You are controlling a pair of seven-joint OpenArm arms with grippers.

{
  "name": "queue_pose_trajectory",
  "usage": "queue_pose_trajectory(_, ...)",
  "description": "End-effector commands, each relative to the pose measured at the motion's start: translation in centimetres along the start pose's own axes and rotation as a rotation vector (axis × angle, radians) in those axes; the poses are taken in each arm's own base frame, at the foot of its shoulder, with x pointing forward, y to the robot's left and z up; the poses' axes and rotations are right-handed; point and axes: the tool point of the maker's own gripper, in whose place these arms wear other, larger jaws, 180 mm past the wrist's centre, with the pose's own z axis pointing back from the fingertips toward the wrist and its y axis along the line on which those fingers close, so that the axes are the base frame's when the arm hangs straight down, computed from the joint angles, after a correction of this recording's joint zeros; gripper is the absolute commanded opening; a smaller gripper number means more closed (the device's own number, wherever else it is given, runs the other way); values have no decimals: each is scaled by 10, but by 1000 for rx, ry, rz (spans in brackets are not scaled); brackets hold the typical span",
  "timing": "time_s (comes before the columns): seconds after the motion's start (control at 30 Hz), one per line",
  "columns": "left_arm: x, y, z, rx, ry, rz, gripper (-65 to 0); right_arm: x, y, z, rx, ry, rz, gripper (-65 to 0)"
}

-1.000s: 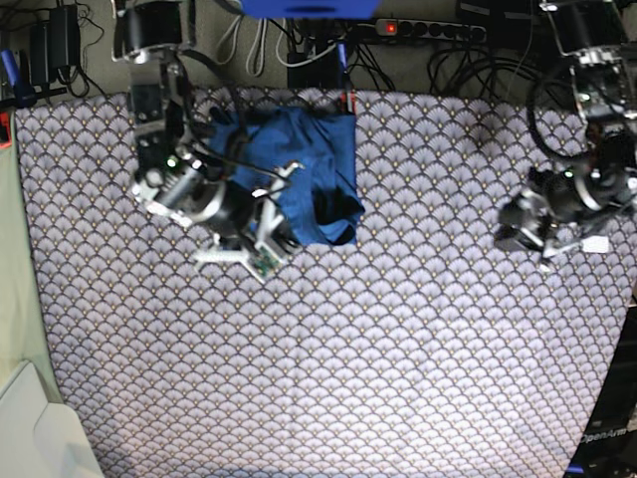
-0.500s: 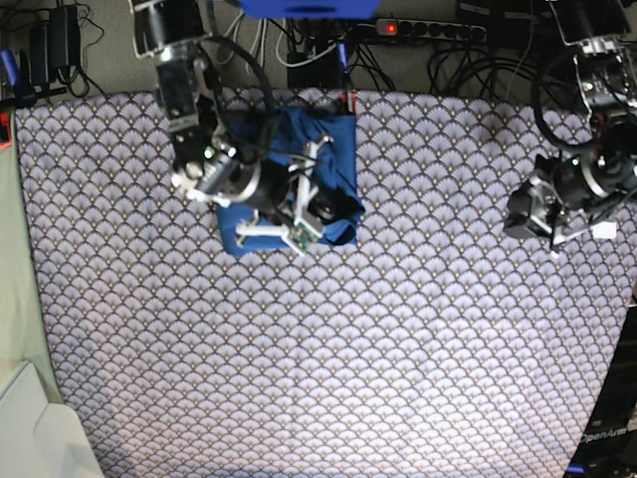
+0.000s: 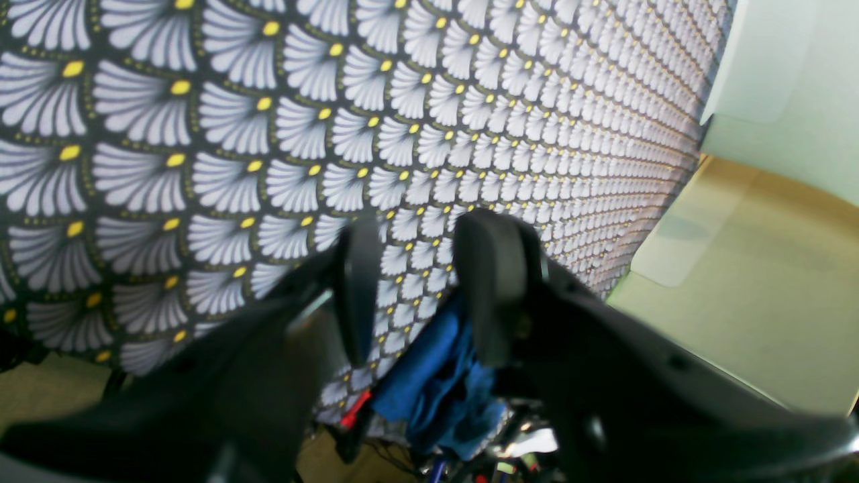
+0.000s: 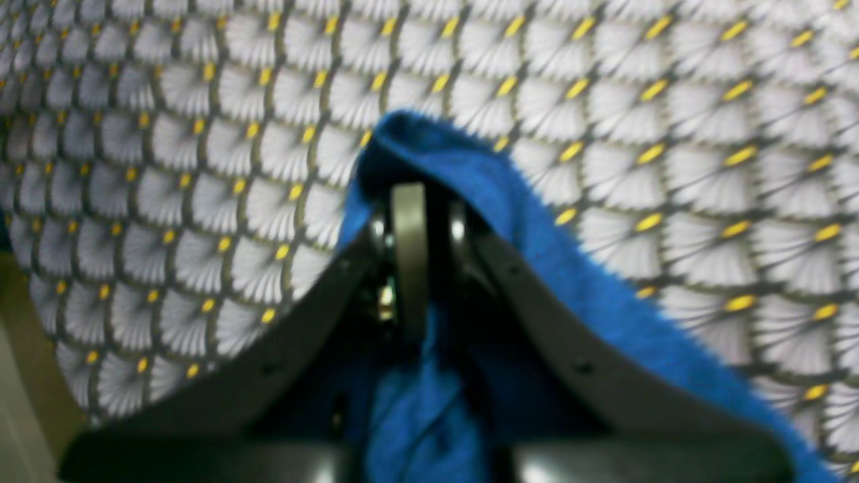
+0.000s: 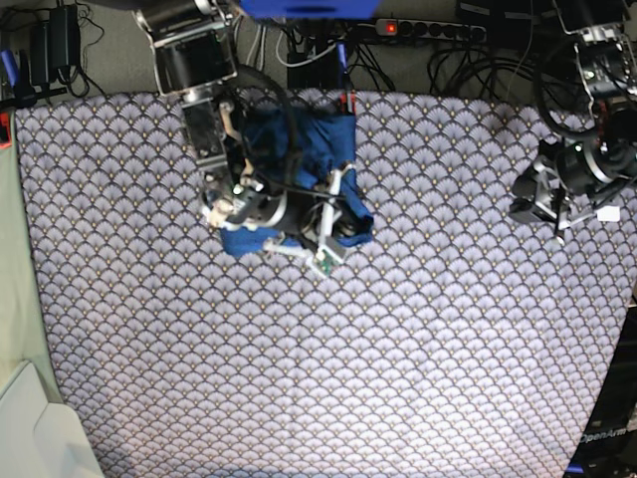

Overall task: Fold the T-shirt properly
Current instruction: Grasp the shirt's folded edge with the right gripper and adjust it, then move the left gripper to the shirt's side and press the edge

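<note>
Cables and a power strip are lining the patterned cloth's far edge. The T-shirt is lying bunched there, running near-to-far, the right gripper shut and pushing against it, the left gripper hanging spread, empty.

The T-shirt is a plain medium blue with no print, and in the right wrist view its fabric shows a brighter, fuzzy blue edge. The tablecloth carries a repeating fan-scale pattern: pale lilac-white fans outlined in black, each tipped with a small yellow dot. Both grippers are black, the left gripper and the right gripper alike. A pale green surface lies beside the cloth.
</note>
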Motion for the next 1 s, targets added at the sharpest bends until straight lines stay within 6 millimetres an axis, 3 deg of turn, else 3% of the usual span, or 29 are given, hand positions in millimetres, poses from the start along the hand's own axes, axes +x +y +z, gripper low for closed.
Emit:
queue_pose_trajectory(0.0,-3,-14,6,-44,35,30,-421,24,5,4,9,-79,16,-626)
queue_pose_trajectory(0.23,-4,-17,5,-51,39,27,-421,51,11,49,-70,-179,113,-624)
queue_pose_trajectory(0.4,-19,-24,2,-72,91,12,-409,46,2,71,-124,-130,170,-625)
queue_pose_trajectory(0.57,-68,-52,0,-176,279,6,-171,27,0,86,-147,-92,204,-625)
queue_pose_trajectory(0.63,-85,-58,-4,-181,322,-23,-140,21,-10,97,-179,-78,209,-625)
queue_pose_trajectory(0.7,-104,-69,-12,-189,379,-58,-160,20,-23,110,-226,-83,201,-624)
queue_pose_trajectory(0.83,-148,-75,-27,-157,548,-113,-278,11,-53,139,-333,-76,170,-624)
queue_pose_trajectory(0.97,-183,-78,-40,-142,740,-48,-348,-1,-78,159,-420,-58,128,-624)
